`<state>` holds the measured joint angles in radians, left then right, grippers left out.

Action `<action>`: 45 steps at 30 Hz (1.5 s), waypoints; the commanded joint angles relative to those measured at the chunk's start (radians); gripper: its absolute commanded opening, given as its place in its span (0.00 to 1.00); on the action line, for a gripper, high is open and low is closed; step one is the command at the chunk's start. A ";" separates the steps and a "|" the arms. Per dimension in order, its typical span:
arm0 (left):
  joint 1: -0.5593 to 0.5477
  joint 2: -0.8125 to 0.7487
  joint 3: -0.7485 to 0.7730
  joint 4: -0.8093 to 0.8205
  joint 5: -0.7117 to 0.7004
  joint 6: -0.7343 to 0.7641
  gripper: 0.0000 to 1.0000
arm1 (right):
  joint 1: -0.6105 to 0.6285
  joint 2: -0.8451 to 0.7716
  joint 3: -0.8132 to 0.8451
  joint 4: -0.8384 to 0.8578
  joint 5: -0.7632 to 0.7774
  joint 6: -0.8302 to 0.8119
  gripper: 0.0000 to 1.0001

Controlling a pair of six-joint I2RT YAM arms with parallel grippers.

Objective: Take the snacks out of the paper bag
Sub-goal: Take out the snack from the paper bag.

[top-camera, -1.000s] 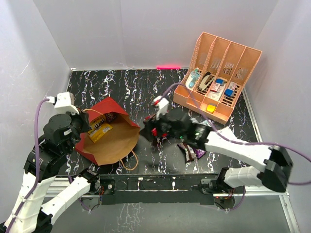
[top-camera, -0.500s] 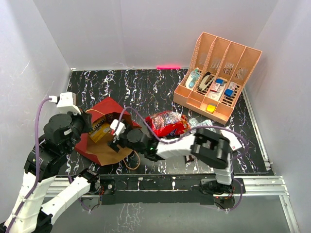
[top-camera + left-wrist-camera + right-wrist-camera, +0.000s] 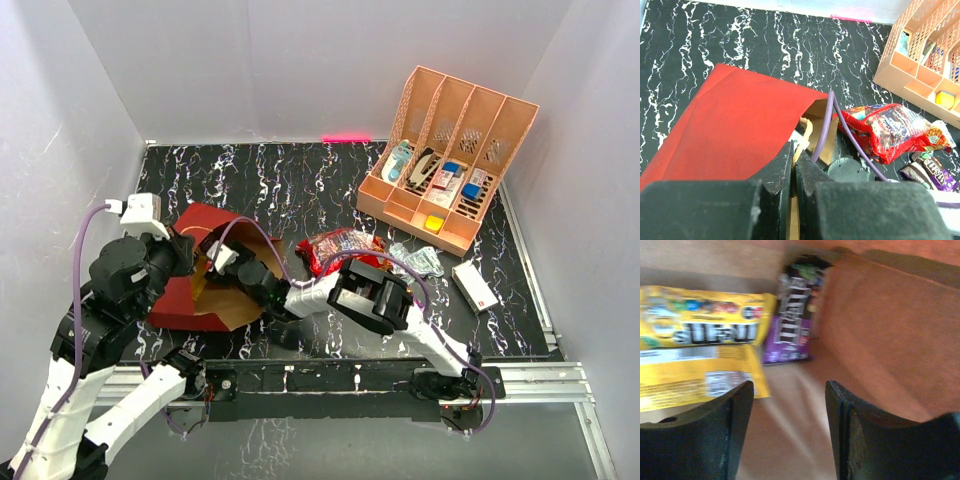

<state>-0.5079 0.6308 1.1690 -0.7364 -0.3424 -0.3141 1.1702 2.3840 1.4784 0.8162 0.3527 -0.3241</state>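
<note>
- The paper bag (image 3: 185, 300) lies on its side at the left centre of the top view, red side up, with its brown-lined mouth facing right.
- The left gripper (image 3: 793, 150) is clenched on the bag's paper handle. In the left wrist view its two fingers are pressed together, with a strip of tan paper between them.
- The right arm (image 3: 300, 295) reaches leftwards from the middle of the top view into the bag's mouth, and a purple cable (image 3: 827, 125) loops along it.
- The right gripper (image 3: 788, 387) is inside the bag with its fingers spread apart and nothing between them. This view is blurred.
- Beyond those fingers a yellow packet (image 3: 695, 365) lies on the brown lining at the left of the right wrist view.
- A purple bar (image 3: 792, 325) sits just to the right of the yellow packet, at the upper centre.
- A red packet (image 3: 335, 250) with bright print lies on the black marbled table (image 3: 280, 180), just right of the bag's mouth.
- Silvery packets (image 3: 420, 262) lie right of the red packet.
- In the left wrist view a purple candy wrapper (image 3: 935, 172) shows at the right edge, below the red packet.
- A white box (image 3: 473, 285) with a red mark lies further right in the top view.
- A peach organizer (image 3: 495, 130) stands at the upper right.
</note>
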 commanded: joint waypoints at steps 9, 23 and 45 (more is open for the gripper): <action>-0.007 -0.103 -0.083 0.012 -0.041 0.072 0.00 | -0.042 -0.233 -0.261 0.029 -0.271 -0.266 0.60; -0.007 -0.318 -0.237 0.118 -0.031 0.147 0.00 | -0.044 -0.307 -0.171 -0.350 -0.672 -0.814 0.72; -0.007 -0.223 -0.159 0.131 0.026 0.129 0.00 | -0.014 0.041 0.258 -0.488 -0.636 -1.064 0.73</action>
<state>-0.5110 0.3897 0.9676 -0.6296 -0.3428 -0.2005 1.1584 2.3806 1.6440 0.3412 -0.3046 -1.3209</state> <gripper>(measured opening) 0.010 0.736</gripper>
